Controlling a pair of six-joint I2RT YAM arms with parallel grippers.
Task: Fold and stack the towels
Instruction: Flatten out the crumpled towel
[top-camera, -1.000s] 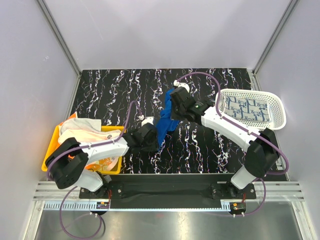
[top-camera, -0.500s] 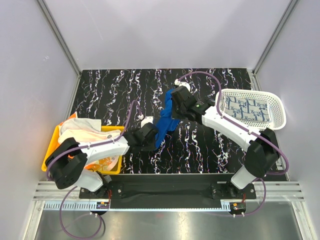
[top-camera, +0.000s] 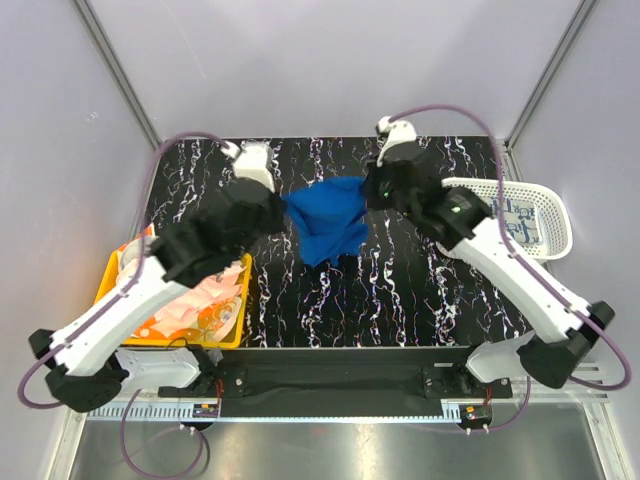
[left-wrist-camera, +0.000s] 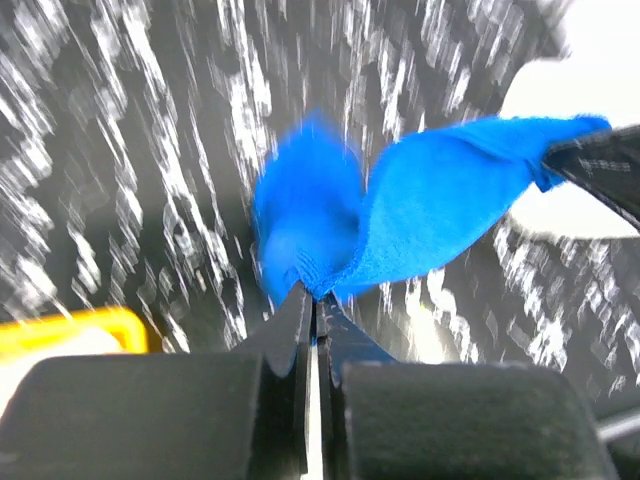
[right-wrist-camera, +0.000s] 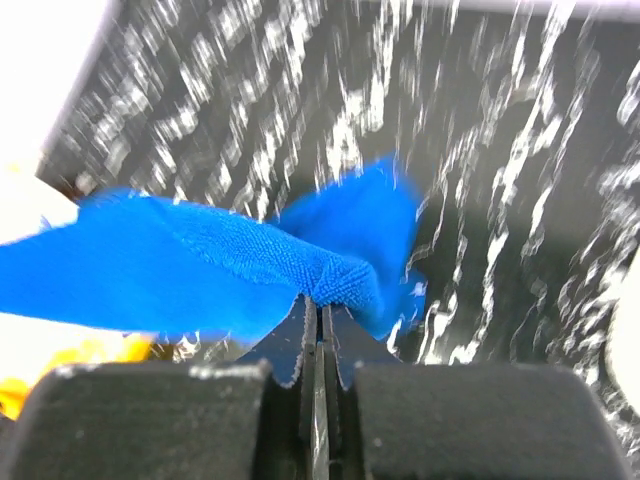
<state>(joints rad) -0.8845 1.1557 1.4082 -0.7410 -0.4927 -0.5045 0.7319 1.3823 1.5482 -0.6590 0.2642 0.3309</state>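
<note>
The left tool (left-wrist-camera: 312, 297) and right tool (right-wrist-camera: 320, 305) each clamp a corner of the blue towel (top-camera: 328, 222), stretching it above the counter (top-camera: 400, 290), probably to lay it flat.

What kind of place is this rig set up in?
Probably a lab test cell, not a home: plain white walls on metal framing box in a black marbled table, and a yellow bin and white basket hold towels, while the left end effector and right end effector stretch a blue towel.
</note>
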